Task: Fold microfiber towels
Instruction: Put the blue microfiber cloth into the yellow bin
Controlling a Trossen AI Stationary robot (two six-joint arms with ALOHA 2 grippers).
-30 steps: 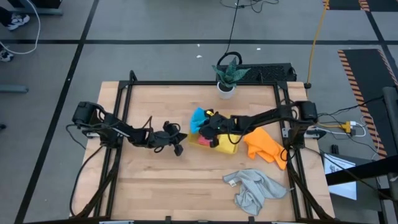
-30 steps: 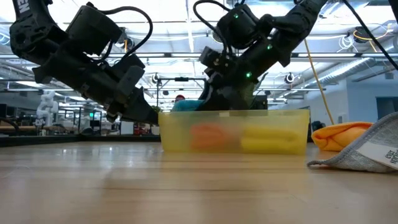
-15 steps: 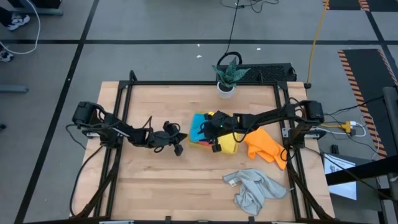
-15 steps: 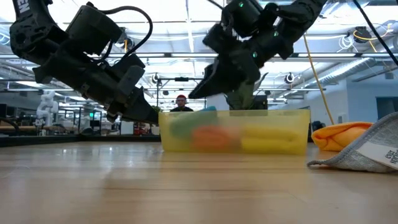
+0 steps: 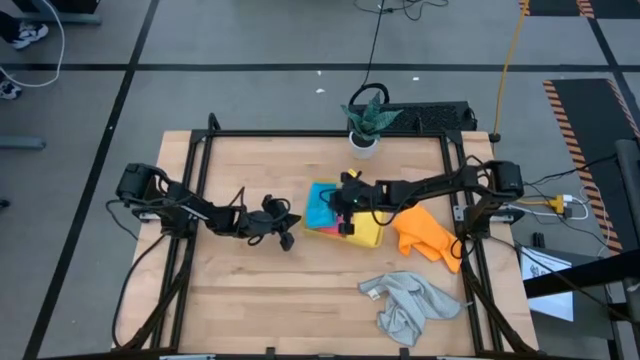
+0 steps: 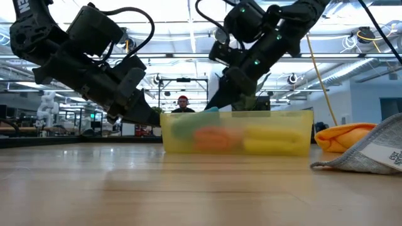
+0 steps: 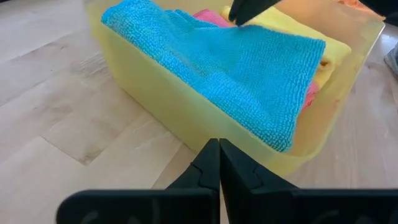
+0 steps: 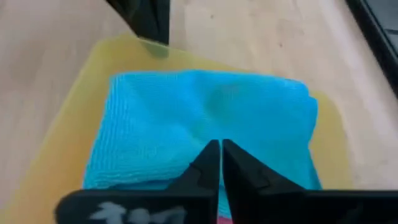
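Since the earlier frame the right gripper [image 5: 343,212] has let go and closed empty above the blue towel [image 7: 236,68], now folded in the yellow tray [image 7: 186,121], so dipping could rumple it, while the left gripper [image 5: 287,238], closed, waits beside.

I am working in a large open robotics lab or industrial workspace. My wooden table [image 5: 250,290] stands in a black metal frame on a grey concrete floor [image 5: 250,60] marked with dark lines, and a patch of orange-and-black hazard striping [image 5: 566,120] lies off to one side. Cables [image 5: 378,40] trail across the floor toward a small potted plant [image 5: 365,125] at the table's far edge. Looking level across the tabletop, I see a wide hall with rows of ceiling strip lights [image 6: 176,25], exposed ducts, benches with equipment [image 6: 63,116] and a person [image 6: 182,103] far behind.
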